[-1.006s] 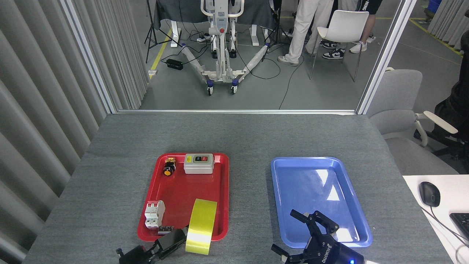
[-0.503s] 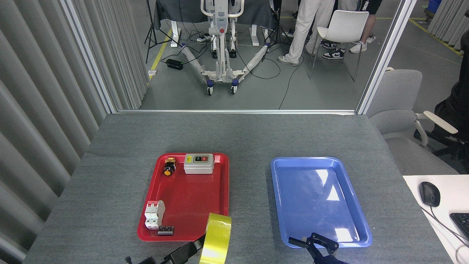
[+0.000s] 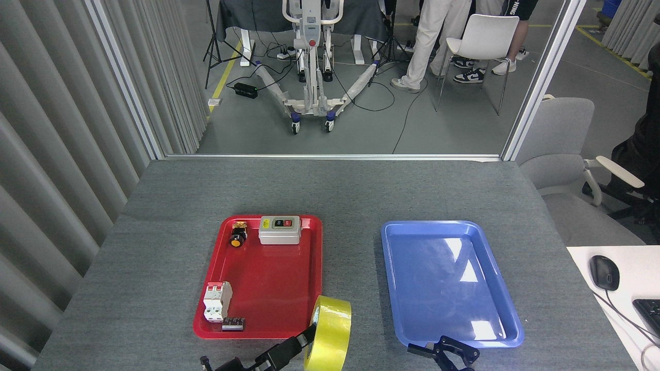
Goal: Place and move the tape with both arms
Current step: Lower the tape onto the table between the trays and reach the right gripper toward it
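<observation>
Hanging between trays: tape (image 3: 330, 332), left tool (image 3: 289, 349).

The tabletop (image 3: 330, 196) is covered in grey, matt, felt-like cloth with a fine rough weave. Toward its near edge, the red tray (image 3: 273, 288) and the blue tray (image 3: 407, 247) are glossy moulded plastic; the blue one throws bright white reflections. The tape (image 3: 330, 335) at the near edge is a shiny, smooth translucent yellow film with a sheen on its outer wrap. The left tool (image 3: 289, 350) and right tool (image 3: 446, 351) look like matt black plastic. The switch box (image 3: 279, 230) at the red tray's far edge has a pale, smooth, satin plastic housing.
</observation>
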Robot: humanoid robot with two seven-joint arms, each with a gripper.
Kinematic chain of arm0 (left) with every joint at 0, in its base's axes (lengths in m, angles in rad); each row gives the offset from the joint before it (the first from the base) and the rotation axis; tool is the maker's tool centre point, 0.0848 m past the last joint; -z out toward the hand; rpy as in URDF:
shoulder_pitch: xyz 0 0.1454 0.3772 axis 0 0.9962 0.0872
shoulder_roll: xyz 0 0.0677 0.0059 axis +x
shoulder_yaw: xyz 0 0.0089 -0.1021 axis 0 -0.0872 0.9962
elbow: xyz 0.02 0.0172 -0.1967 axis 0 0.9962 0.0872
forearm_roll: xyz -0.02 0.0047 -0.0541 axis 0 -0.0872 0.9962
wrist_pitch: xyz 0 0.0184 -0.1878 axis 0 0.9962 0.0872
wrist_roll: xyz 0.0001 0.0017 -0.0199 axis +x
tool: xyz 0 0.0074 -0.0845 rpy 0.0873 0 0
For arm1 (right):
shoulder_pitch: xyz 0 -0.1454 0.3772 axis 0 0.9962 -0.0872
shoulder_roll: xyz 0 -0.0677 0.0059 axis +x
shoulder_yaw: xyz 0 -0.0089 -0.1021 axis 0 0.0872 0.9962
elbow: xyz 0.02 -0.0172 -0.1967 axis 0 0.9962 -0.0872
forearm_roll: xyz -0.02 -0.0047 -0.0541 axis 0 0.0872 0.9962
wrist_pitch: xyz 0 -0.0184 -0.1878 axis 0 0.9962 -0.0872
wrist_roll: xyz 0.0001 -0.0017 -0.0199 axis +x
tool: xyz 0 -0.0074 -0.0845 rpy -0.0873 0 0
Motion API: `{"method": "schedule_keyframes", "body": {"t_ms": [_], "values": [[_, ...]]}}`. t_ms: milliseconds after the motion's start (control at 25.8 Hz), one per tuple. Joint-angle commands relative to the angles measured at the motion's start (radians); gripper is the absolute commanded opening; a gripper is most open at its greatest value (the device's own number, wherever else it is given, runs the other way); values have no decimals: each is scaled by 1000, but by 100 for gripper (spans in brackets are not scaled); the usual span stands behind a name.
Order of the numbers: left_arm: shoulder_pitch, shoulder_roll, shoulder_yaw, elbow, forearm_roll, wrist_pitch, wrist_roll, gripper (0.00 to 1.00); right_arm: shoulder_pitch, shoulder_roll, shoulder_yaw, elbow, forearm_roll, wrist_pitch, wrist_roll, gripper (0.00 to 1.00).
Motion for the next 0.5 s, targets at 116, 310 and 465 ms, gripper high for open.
{"method": "schedule_keyframes", "body": {"t_ms": [116, 310, 465], "values": [[0, 0, -8, -1, -4, 12, 11, 7, -8, 54, 3, 10, 7, -10, 3, 99], [0, 0, -6, -1, -4, 12, 11, 7, -37, 129, 1, 44, 10, -10, 15, 97], [-1, 0, -5, -1, -4, 12, 11, 7, -57, 184, 0, 68, 8, -12, 52, 95]]}}
